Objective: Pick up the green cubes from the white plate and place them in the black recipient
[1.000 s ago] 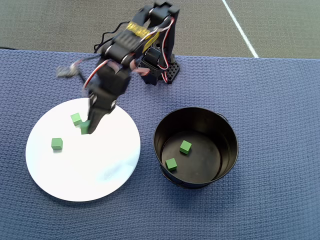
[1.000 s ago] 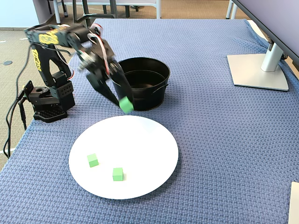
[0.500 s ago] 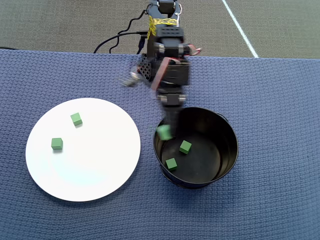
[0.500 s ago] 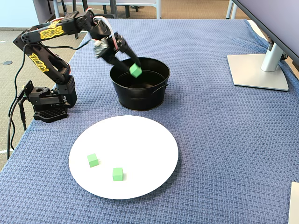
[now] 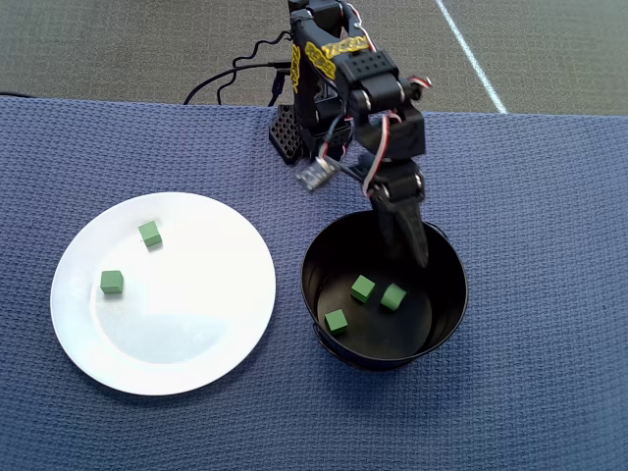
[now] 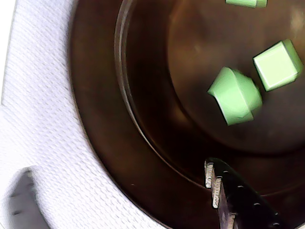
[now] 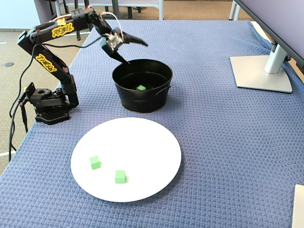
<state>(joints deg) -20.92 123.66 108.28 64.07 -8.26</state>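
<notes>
The gripper (image 7: 135, 52) hangs above the black recipient (image 5: 446, 314), its two fingers spread apart with nothing between them; in the overhead view it reaches in over the far rim (image 5: 405, 240). Three green cubes lie on the pot's floor: one (image 5: 363, 287) beside another (image 5: 393, 296), and a third (image 5: 336, 321) near the left wall as that view shows it. The wrist view looks down into the pot and shows two cubes (image 6: 234, 95) (image 6: 278, 64) clearly, with what seems to be the edge of a third at the top; one toothed finger (image 6: 224, 195) enters from below. Two more green cubes (image 5: 149, 233) (image 5: 112, 283) rest apart on the white plate (image 5: 196, 343), which sits on the blue-covered desk (image 5: 549, 196) just left of the pot in the overhead view.
</notes>
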